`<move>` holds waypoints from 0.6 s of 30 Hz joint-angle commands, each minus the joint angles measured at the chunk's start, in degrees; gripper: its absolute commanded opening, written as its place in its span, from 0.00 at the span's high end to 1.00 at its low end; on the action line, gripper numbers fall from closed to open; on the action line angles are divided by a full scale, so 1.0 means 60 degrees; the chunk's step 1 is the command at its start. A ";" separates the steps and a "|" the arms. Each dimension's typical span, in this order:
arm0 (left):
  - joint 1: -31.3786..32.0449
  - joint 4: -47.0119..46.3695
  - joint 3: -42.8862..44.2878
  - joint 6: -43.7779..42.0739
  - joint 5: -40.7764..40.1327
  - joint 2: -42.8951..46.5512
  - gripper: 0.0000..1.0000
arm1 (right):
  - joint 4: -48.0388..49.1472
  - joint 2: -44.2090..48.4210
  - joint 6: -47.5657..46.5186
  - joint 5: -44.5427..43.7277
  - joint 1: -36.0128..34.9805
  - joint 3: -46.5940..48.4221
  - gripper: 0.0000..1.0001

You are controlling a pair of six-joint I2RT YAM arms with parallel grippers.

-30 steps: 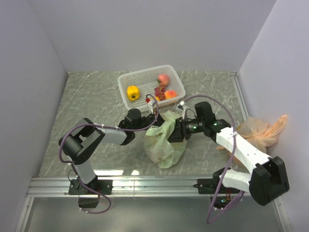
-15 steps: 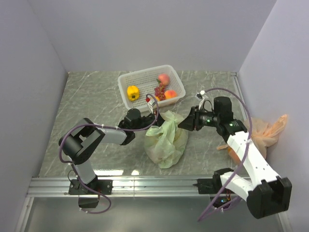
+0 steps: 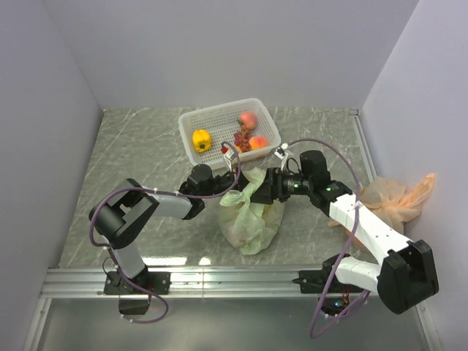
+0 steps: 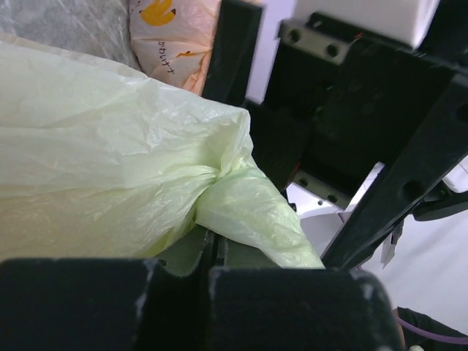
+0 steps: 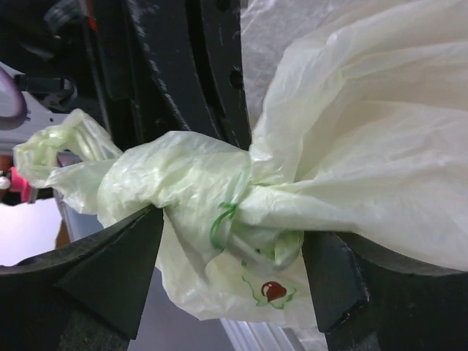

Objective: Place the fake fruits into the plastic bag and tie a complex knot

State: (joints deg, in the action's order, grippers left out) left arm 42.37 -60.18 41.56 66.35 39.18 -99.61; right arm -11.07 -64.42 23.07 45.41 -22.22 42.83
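While clamping a twisted handle of the plastic bag (image 3: 252,216) between fully closed jaws, reaching in from the left with the left pincer (image 4: 212,265). Straddling the knot (image 5: 219,212) with the right pincer (image 5: 234,248), holding its jaws wide apart, one finger (image 5: 110,270) on either side, just brushing the pale green film. Resting that bag, bulging low down, on the marble bench (image 3: 131,146) between both pincers, just in front of the white basket (image 3: 219,111). Showing several fake fruits (image 3: 201,139) lying inside the basket: yellow, peach, dark red. Showing a peach-orange bag (image 3: 395,197) leaning by the right wall, well apart.
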 commanded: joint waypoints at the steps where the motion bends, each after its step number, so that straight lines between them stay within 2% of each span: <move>1: 0.0116 -0.1058 0.0368 0.0119 0.0092 0.0079 1.00 | 0.0978 -0.0409 0.0956 -0.0039 -0.0369 -0.0238 0.18; 7: 0.0146 -0.1395 0.0675 0.0528 -0.0289 -0.0258 1.00 | 0.2853 -0.0601 0.2844 0.0430 -0.0837 -0.0838 0.16; 10: 0.0146 -0.1425 0.0807 0.0661 -0.0334 -0.0405 1.00 | 0.3222 -0.0645 0.3055 0.0547 -0.1087 -0.0869 0.15; 12: 0.0131 -0.1483 0.0764 0.0719 -0.0290 -0.0419 1.00 | 0.2438 -0.0557 0.2647 0.0562 -0.1029 -0.0723 0.15; 15: 0.0116 -0.1454 0.0589 0.0690 -0.0260 -0.0332 1.00 | 0.1234 -0.0119 0.1227 0.0372 -0.0547 -0.0254 0.14; 18: 0.0072 -0.1395 0.0442 0.0632 -0.0260 -0.0186 1.00 | -0.0726 0.0467 -0.0121 0.0415 0.0183 0.0141 0.13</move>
State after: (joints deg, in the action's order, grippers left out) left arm 42.57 -63.99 43.53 69.91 38.13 -102.28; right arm -5.78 -65.80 30.63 47.05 -24.58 39.62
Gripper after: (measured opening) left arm 0.014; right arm 0.863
